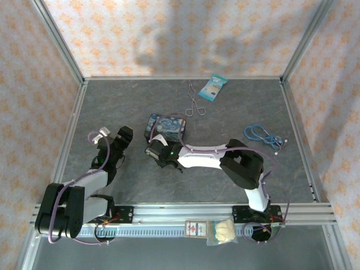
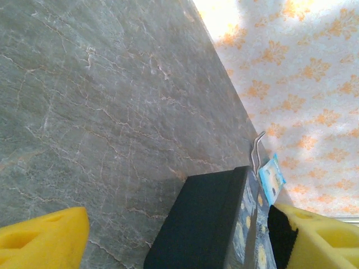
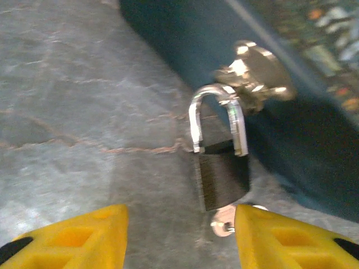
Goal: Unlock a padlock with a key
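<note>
Zero things gripped. Padlock (image 3: 223, 179) hung on clasp (image 3: 255, 73) at tin (image 3: 185, 45) near side, so kept from sliding. Key (image 3: 223, 225) looks stuck in its bottom, framed by half-open right hand (image 3: 180, 235), likely for turning. Left hand (image 2: 176, 235) parked open, left of tin.

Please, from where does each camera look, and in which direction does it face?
Top external: high behind the robot, looking down on the table; the left arm, left claw, right arm and right claw show.
Left wrist: low over the table, facing the blue tin and its dark side; its yellow fingers show.
Right wrist: low, close, facing the padlock beside the tin's clasp, key at its bottom; its yellow fingers show.
Shared: all three show the tin.
</note>
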You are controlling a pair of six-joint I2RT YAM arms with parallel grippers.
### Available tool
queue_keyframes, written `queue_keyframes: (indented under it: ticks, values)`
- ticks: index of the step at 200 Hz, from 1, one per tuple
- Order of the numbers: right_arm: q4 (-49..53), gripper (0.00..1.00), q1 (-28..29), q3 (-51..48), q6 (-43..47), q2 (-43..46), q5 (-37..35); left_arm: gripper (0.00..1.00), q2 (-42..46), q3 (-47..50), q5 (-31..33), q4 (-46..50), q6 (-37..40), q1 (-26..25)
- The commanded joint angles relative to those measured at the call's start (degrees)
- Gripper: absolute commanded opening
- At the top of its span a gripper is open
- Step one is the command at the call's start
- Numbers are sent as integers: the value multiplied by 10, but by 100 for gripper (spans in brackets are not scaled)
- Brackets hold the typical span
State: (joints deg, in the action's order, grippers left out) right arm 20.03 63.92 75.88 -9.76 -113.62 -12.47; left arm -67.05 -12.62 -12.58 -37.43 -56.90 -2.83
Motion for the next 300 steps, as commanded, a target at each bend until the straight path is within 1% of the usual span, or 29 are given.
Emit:
queue_keyframes:
  ticks: [1,13,39,68,86,102,128,154,165,178,206,233,258,270,284,300]
  values:
    - [0,52,0,16,17,-17,-94,81,-18,-15,-41,-41,-2,4]
    - [-14,52,-1,12,32,-24,-111,80,-23,-10,-51,-61,-8,4]
    - [-58,52,-2,-4,64,-32,-124,80,-24,9,-59,-93,-15,4]
    - [-113,49,-3,-31,93,-40,-131,80,-20,18,-66,-100,-12,4]
    - [-153,47,-9,-59,112,-37,-119,80,-18,18,-68,-97,-8,4]
    - [-175,45,-21,-79,129,-35,-90,80,-18,18,-69,-99,-7,4]
    - [-190,40,-36,-95,149,-37,-64,80,-25,17,-72,-106,-8,4]
    - [-201,32,-51,-108,164,-32,-40,80,-33,21,-74,-113,-9,6]
    - [-200,29,-59,-110,166,-26,-23,80,-35,22,-75,-119,-11,7]
    - [-197,21,-69,-110,170,-19,1,80,-37,25,-77,-127,-14,6]
    - [-185,0,-78,-105,191,-8,46,80,-38,23,-84,-138,-14,9]
    - [-162,0,-87,-91,211,-3,78,79,-34,16,-92,-140,-8,10]
    - [-134,0,-105,-82,225,8,135,79,-31,6,-100,-141,-2,10]
    - [-115,0,-118,-78,237,15,184,79,-30,3,-106,-146,-1,10]
    - [-120,0,-130,-101,265,33,237,79,-29,-1,-116,-150,0,10]
    - [-160,0,-137,-148,299,65,265,78,-28,-2,-123,-157,1,10]
